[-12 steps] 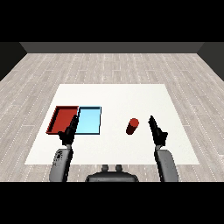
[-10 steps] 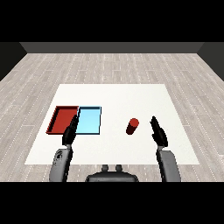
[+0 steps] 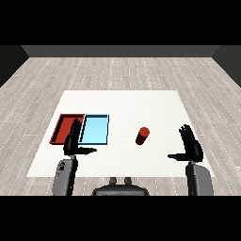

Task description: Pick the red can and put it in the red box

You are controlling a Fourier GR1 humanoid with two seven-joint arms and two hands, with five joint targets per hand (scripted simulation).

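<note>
fingers (image 3: 186,133) straight, apart from red can (image 3: 142,135) | red tray (image 3: 61,129) bare

Red can (image 3: 142,135); red tray (image 3: 63,128); light blue tray (image 3: 95,129); white table (image 3: 122,108).

One red can (image 3: 142,135); one red tray (image 3: 62,128); one light blue tray (image 3: 95,129); two hands: left hand (image 3: 72,141), right hand (image 3: 191,146).

The red can (image 3: 142,135) is standing upright on the white desk (image 3: 127,106), right of the light blue tray (image 3: 94,129), which is lying beside the red tray (image 3: 62,128). The right hand (image 3: 190,146) is hovering open, apart from the can. The left hand (image 3: 74,142) is spreading open over the trays' near edge.
</note>
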